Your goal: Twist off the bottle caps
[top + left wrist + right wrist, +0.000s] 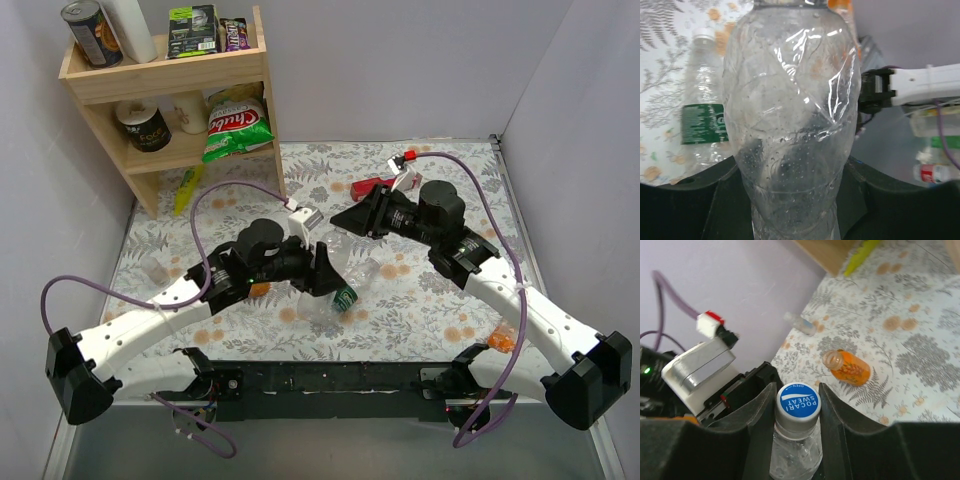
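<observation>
Pinching the blue cap (pixel 798 402) with the right hand (pixel 797 390), a finger on each side; clamping the clear bottle (pixel 790 100) by its body with the left hand (pixel 790 205), above the table (pixel 410 305). Seemingly set to start the twist: next, turn the cap about the bottle's neck, holding the body steady without crushing it.

Left arm (pixel 150 322) and right arm (pixel 530 312) match: white shells on the long links, black joints, black end blocks. A purple cable (pixel 240 184) loops off each (the right cable (pixel 440 154) carries a red plug (pixel 408 157)). Black rail (pixel 330 378) joins the bases. Right gripper (pixel 797 387): matte black fingers (pixel 760 420).
</observation>
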### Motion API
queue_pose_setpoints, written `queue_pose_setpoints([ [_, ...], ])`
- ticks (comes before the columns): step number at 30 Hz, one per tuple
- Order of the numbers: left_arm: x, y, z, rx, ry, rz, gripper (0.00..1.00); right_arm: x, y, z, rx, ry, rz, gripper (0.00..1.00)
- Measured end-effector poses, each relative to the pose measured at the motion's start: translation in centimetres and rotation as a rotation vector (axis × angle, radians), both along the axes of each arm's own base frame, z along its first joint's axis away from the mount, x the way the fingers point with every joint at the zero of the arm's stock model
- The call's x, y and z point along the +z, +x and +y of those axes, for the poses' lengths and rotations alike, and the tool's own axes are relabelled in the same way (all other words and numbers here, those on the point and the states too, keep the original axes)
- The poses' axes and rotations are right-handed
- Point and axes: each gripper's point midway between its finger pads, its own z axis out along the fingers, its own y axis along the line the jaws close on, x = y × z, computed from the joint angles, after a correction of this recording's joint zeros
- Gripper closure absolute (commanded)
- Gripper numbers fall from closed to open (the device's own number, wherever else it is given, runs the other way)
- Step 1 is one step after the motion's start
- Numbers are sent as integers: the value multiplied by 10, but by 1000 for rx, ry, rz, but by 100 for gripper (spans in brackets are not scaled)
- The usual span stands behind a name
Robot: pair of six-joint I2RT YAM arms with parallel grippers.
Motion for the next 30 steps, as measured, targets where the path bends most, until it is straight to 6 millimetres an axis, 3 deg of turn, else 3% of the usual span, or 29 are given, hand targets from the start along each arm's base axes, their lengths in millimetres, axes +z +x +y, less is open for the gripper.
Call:
queue_pose_setpoints([
  [8,47,-27,11,-210,-347,22,87,56,-39,14,291,179,-255,99],
  [10,57,-37,14,-277,-401,19,88,67,-51,16,369,226,-309,92],
  [11,60,-41,16,-296,-413,19,88,70,-55,16,391,239,-324,86],
  [12,62,-44,17,-315,-423,19,88,72,-59,16,414,249,-339,69],
  [15,65,-48,19,-337,-432,16,88,75,-62,14,438,253,-356,39],
  [17,61,-46,19,-318,-416,26,88,71,-60,12,433,235,-350,24],
  [22,33,-21,25,-164,-295,40,88,63,-40,4,301,155,-299,21],
  [26,12,-4,31,-67,-192,35,87,57,-22,-6,153,97,-237,33],
  [30,-2,8,37,9,-103,19,87,41,-7,-7,41,15,-121,35],
])
